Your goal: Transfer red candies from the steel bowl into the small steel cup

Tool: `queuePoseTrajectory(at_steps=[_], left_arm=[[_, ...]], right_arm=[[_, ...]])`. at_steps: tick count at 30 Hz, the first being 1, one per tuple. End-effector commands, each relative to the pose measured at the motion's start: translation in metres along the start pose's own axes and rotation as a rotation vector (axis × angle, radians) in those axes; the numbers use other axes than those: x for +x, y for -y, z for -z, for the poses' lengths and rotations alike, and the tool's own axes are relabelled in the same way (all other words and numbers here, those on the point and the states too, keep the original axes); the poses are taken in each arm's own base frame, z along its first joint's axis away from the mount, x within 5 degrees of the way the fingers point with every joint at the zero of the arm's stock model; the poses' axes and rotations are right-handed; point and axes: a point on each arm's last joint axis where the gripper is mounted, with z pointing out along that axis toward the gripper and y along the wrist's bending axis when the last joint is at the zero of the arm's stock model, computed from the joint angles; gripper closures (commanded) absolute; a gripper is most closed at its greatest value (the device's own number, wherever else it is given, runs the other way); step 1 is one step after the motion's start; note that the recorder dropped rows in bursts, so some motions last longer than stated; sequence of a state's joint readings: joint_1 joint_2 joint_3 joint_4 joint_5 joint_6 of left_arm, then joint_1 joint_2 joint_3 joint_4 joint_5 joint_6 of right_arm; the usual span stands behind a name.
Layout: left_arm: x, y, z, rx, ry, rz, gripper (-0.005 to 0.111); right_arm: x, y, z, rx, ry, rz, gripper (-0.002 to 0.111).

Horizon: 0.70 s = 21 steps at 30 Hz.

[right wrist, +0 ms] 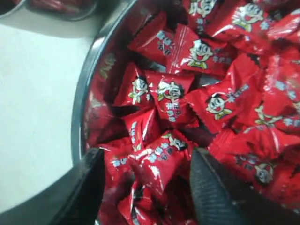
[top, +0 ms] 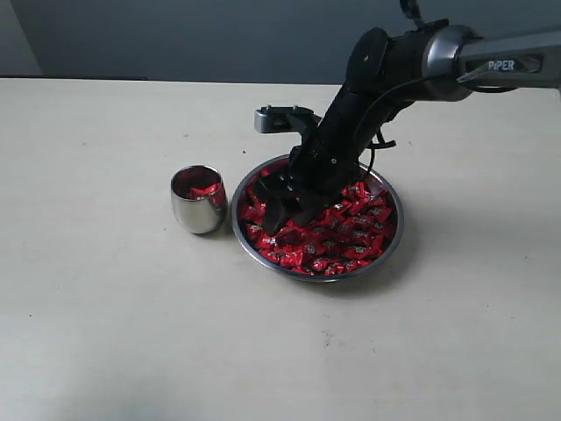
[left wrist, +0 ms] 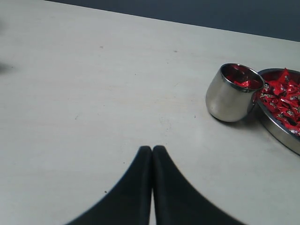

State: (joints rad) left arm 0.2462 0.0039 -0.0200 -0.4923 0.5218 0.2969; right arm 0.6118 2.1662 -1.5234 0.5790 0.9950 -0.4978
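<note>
Right pincer (top: 280, 206) (right wrist: 145, 180) is spread wide w/ nothing gripped, tips down in the heap of shiny red-wrapped candies (top: 346, 232) (right wrist: 211, 51) filling the wide shallow steel bowl (top: 399, 219) (right wrist: 86, 84), on the bowl's side nearest the small polished steel cup (top: 197, 212) (left wrist: 227, 98). Cup stands upright just beside the bowl's rim w/ a few red candies inside. Left pincer (left wrist: 152, 154) is clenched on nothing over the pale tabletop (top: 131, 333) (left wrist: 93, 84), away from the bowl, beyond the cup.
</note>
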Motion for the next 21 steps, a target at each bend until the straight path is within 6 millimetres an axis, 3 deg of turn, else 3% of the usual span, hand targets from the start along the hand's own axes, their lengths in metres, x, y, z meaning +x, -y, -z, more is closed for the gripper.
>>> queuePoseTrajectory(at_steps=[1,3,4,12,21], left_arm=[[0.000,0.000,0.000,-0.002,0.007,0.003,0.106],[0.000,0.000,0.000,-0.002,0.007,0.003,0.106],[0.000,0.000,0.000,-0.002,0.007,0.003,0.106],[0.000,0.000,0.000,-0.002,0.007,0.003,0.106],[0.000,0.000,0.000,-0.002,0.007,0.003,0.106]], right_arm=[[0.000,0.001,-0.007,0.027,-0.001,-0.006,0.084],[0.000,0.001,-0.005,0.029,0.002,-0.010,0.105],[-0.001,0.001,-0.002,0.032,0.010,-0.011,0.108],[-0.006,-0.010,0.032,0.102,0.107,0.053,0.108],[-0.013,-0.009,0.037,0.140,0.192,0.056,0.108]])
